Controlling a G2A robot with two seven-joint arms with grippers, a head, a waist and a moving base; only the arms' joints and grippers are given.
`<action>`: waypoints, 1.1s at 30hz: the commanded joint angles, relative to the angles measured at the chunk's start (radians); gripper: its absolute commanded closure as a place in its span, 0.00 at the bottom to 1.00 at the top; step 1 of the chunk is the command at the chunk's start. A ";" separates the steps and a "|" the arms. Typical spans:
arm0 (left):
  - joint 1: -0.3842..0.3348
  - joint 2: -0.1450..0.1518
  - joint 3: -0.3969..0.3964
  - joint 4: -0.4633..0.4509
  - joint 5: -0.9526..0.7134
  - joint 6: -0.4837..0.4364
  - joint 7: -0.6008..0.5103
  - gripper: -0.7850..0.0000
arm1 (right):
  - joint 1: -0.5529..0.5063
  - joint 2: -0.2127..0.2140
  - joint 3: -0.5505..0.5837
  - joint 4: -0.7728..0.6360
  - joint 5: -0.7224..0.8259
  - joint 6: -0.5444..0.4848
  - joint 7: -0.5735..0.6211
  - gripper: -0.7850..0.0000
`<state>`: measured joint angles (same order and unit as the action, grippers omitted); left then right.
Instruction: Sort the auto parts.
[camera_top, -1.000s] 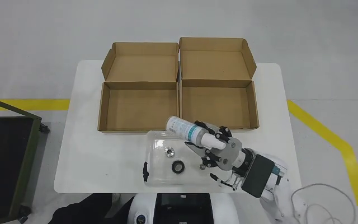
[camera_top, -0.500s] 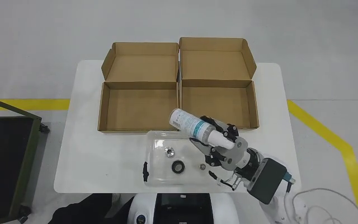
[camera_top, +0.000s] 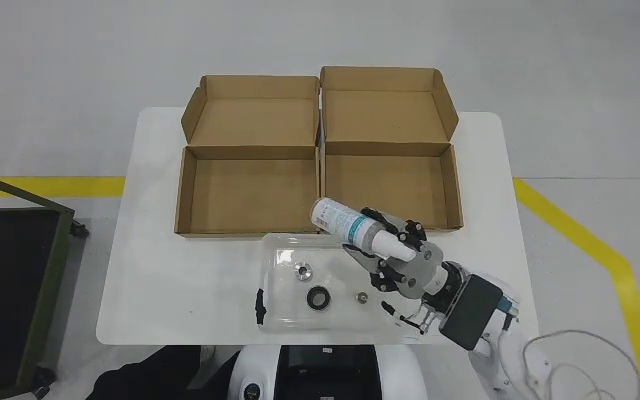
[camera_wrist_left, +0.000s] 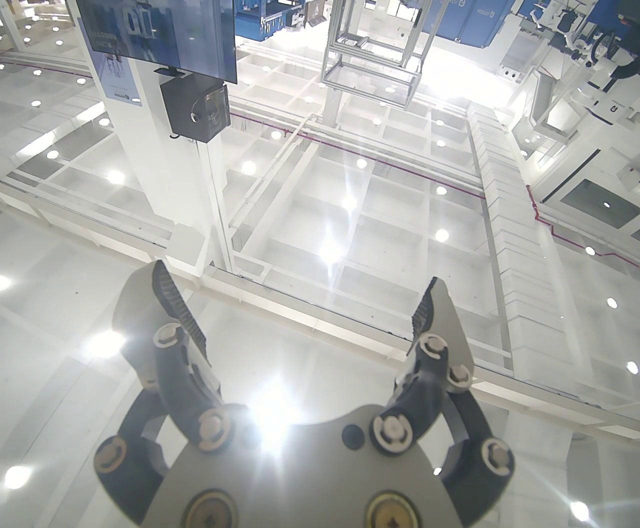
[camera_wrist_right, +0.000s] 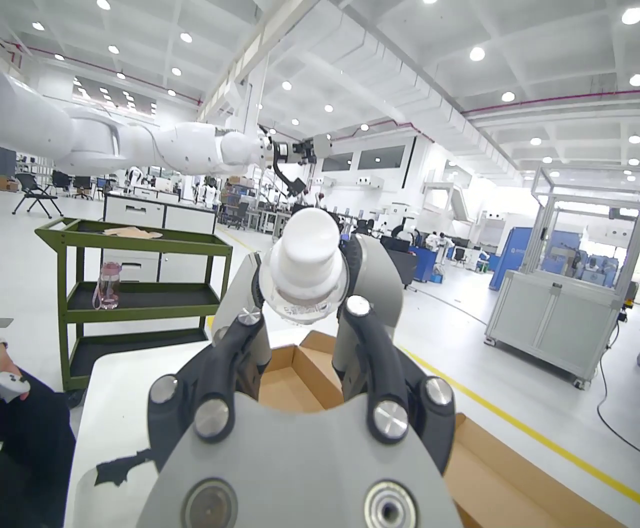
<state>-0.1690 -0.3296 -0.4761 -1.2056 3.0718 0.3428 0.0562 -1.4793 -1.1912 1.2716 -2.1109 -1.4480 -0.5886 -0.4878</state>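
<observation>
White desk (camera_top: 150, 250) carries everything: two open cardboard boxes side by side at the far side, the left box (camera_top: 250, 190) and the right box (camera_top: 385, 185), and a clear tray (camera_top: 275, 300) at the near edge. The right end effector (camera_top: 372, 243) hangs over the tray's far right corner, its jaws closed on a spray bottle (camera_top: 335, 217) near the capped end. The bottle's long body tilts out toward where the two boxes' near walls meet. The left end effector (camera_wrist_left: 296, 280) points at the ceiling, jaws wide apart, holding nothing. Held so near one end, the bottle may pivot or slip. Carried low, its base may catch a box wall and drop onto the tray, scattering the metal flange (camera_top: 301, 269), black ring (camera_top: 320, 297) and small fitting (camera_top: 362, 297).
</observation>
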 joint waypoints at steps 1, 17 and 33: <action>0.000 0.000 0.000 0.000 0.000 0.000 0.000 0.00 | -0.013 0.003 0.019 -0.001 0.013 -0.012 0.045 1.00; 0.000 0.000 0.000 0.000 0.000 0.000 0.000 0.00 | 0.028 0.008 0.037 0.093 0.065 0.007 0.237 1.00; 0.000 0.000 0.000 0.000 0.000 0.000 0.000 0.00 | 0.028 0.007 0.033 0.105 0.065 0.041 0.280 1.00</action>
<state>-0.1690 -0.3296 -0.4761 -1.2056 3.0718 0.3428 0.0562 -1.4520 -1.1843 1.3074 -2.0098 -1.3840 -0.5564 -0.2229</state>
